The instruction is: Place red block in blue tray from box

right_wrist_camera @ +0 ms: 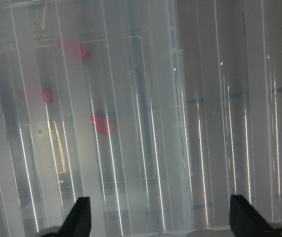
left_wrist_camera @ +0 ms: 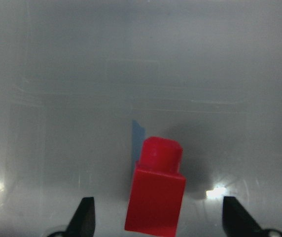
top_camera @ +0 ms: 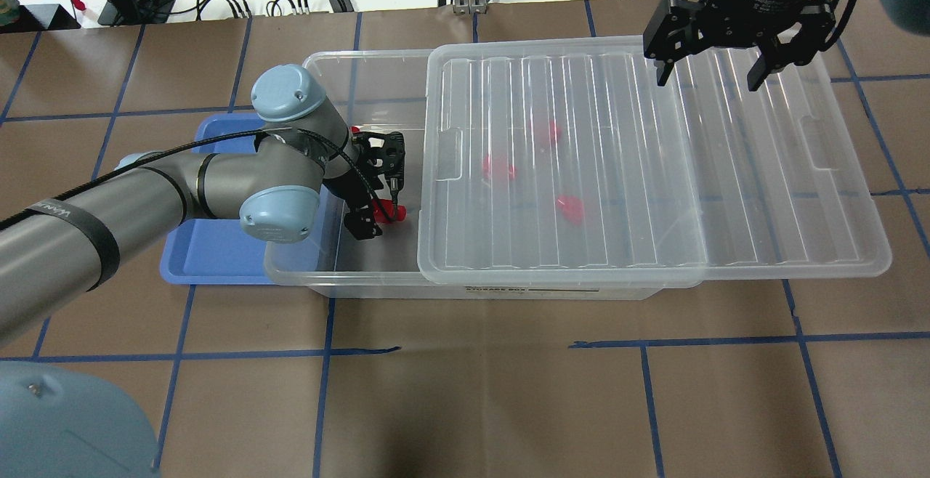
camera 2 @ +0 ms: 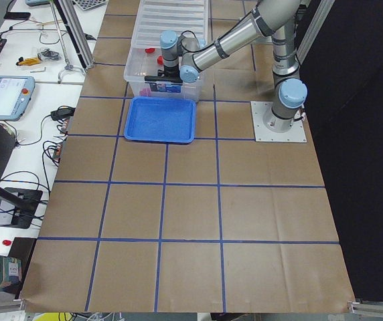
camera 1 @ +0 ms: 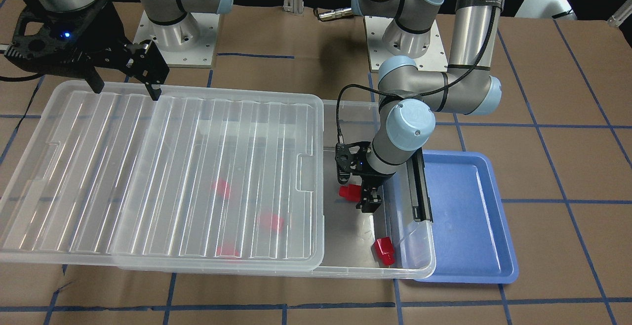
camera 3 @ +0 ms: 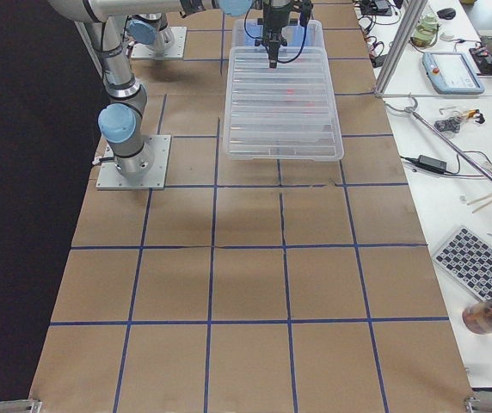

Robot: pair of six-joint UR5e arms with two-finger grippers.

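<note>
Low in the left wrist view, the red block (left_wrist_camera: 157, 197) lies on the clear floor of the box (camera 1: 355, 268), between the tips of the left pincer (left_wrist_camera: 158, 219). That pincer is spread wide, and neither tip touches the block. The block's long axis runs from the bottom of that frame toward the top, leaning a little right, with the narrower stub at the upper end. That lean is the likely trouble: jaws closing square could meet a corner first and twist or skid the block on the slick plastic. The lift carries a second risk. The box wall and the black latch bar (camera 1: 423, 191) stand between the block and the blue tray (camera 1: 474, 226) at the right of the front-facing view, so a low carry could clip them. At the upper right of the overhead view, the right pincer (top_camera: 710, 80) hangs wide above the lid (top_camera: 617, 195), holding nothing.
</note>
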